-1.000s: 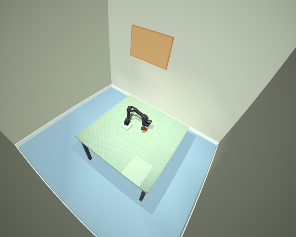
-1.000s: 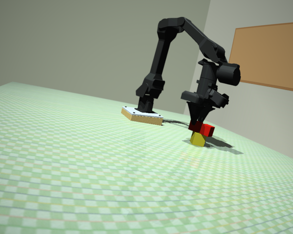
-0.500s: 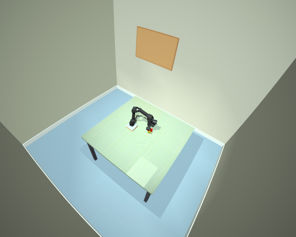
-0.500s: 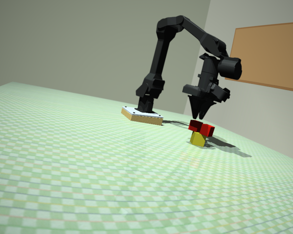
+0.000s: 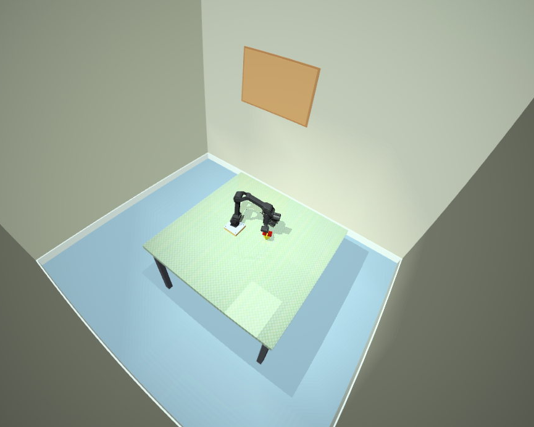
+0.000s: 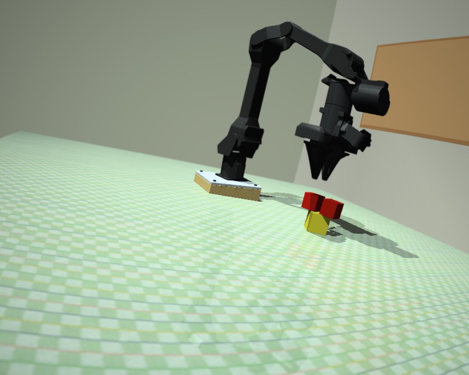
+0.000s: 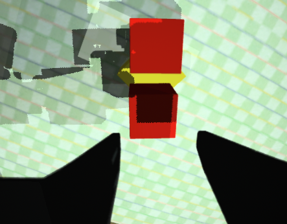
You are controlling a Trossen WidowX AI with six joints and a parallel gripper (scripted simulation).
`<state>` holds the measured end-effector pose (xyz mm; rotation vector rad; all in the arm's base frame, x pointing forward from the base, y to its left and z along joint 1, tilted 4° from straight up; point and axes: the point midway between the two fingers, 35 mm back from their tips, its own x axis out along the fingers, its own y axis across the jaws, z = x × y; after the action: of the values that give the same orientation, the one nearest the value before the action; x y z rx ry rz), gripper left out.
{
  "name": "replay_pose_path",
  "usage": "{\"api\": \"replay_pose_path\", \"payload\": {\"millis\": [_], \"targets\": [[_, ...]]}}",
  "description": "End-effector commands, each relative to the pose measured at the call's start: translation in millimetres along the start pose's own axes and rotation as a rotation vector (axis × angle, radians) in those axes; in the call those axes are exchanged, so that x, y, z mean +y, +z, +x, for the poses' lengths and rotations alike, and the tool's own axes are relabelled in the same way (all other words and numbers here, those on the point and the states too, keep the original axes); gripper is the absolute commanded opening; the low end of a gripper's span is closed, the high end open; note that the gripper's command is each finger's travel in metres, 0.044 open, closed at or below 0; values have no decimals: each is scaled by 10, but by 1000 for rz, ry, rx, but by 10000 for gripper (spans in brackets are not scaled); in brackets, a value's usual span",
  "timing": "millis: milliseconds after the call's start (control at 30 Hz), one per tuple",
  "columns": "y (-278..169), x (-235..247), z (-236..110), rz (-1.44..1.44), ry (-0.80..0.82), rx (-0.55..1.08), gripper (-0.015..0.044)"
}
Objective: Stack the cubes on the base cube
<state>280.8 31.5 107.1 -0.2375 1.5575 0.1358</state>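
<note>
Pale green checks cover the worktop [image 5: 202, 243] [image 6: 145, 258] [image 7: 260, 107], with a corkboard [image 5: 281, 86] [image 6: 424, 88] on the wall behind. On it sits the yellow cube [image 5: 267, 237] [image 6: 316, 223] [image 7: 156, 78], the base, and both red cubes rest on its top. One, the near cube [image 6: 331, 208] [image 7: 156, 46], caps one corner; the other, the far cube [image 6: 312, 200] [image 7: 153, 129], caps what looks like the diagonally opposite one. Set that way, each probably keeps enough of itself over the yellow to stay put, though both overhang. A strip of yellow shows between them from the wrist, so they stand apart; whether by just millimetres, I can't tell. Both look level. The fingers [image 5: 265, 231] [image 6: 320, 178] are apart, holding nothing, above the stack, presumably so the arm can withdraw without nudging it. I see no containers. Placing looks done; backing away seems to be what's left.
</note>
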Motion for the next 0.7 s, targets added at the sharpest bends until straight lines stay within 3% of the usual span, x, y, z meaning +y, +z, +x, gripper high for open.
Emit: {"api": "replay_pose_path", "payload": {"millis": [0, 333, 567, 667], "targets": [[11, -1, -80, 6, 0, -5, 205], [11, 0, -186, 6, 0, -5, 205], [6, 25, -190, -1, 1, 1, 389], [132, 362, -205, -1, 5, 0, 400]]}}
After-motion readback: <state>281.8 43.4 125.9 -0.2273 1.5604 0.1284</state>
